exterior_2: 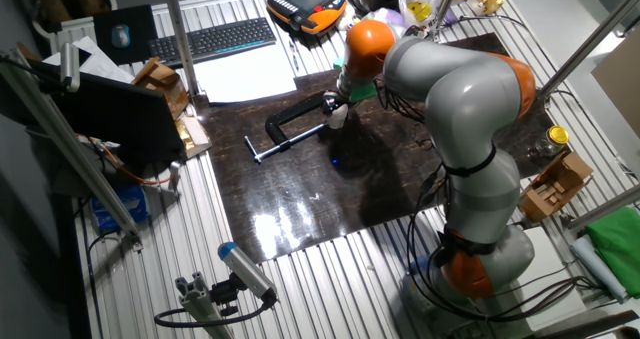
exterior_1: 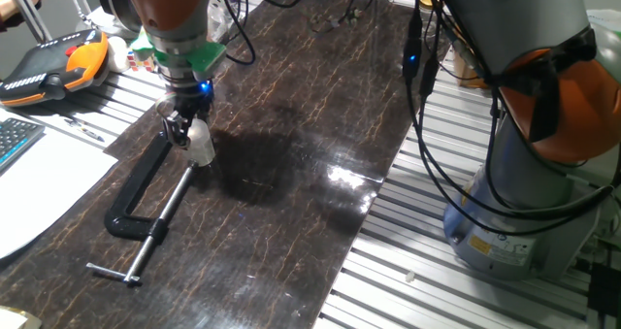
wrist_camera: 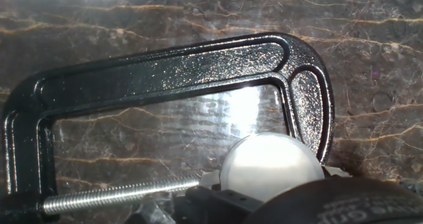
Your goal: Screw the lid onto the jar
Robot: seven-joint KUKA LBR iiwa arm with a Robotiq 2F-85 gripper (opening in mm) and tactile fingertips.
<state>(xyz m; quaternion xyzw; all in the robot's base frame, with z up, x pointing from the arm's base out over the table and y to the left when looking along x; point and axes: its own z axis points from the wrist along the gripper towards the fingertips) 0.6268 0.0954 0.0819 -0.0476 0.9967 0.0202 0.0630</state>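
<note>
A small whitish round piece (exterior_1: 201,143) stands on the dark marbled mat at the jaw end of the black C-clamp (exterior_1: 146,188). In the hand view I see its flat round top, the lid (wrist_camera: 271,164), close to the clamp's fixed jaw and in line with the screw (wrist_camera: 119,196). The jar under it shows only as the lower whitish body (exterior_1: 203,154); I cannot see the seam between them. My gripper (exterior_1: 186,130) stands upright over it, with dark fingers (wrist_camera: 218,201) closed against its sides. The other fixed view shows the gripper (exterior_2: 337,109) at the clamp (exterior_2: 295,119).
An orange-and-black teach pendant (exterior_1: 58,62) and white paper (exterior_1: 39,183) lie left of the mat. A keyboard (exterior_2: 215,39) lies beyond the paper. Black cables (exterior_1: 427,96) hang beside the arm's grey base (exterior_1: 524,203) on the right. Slatted aluminium table (exterior_1: 417,271) surrounds the mat.
</note>
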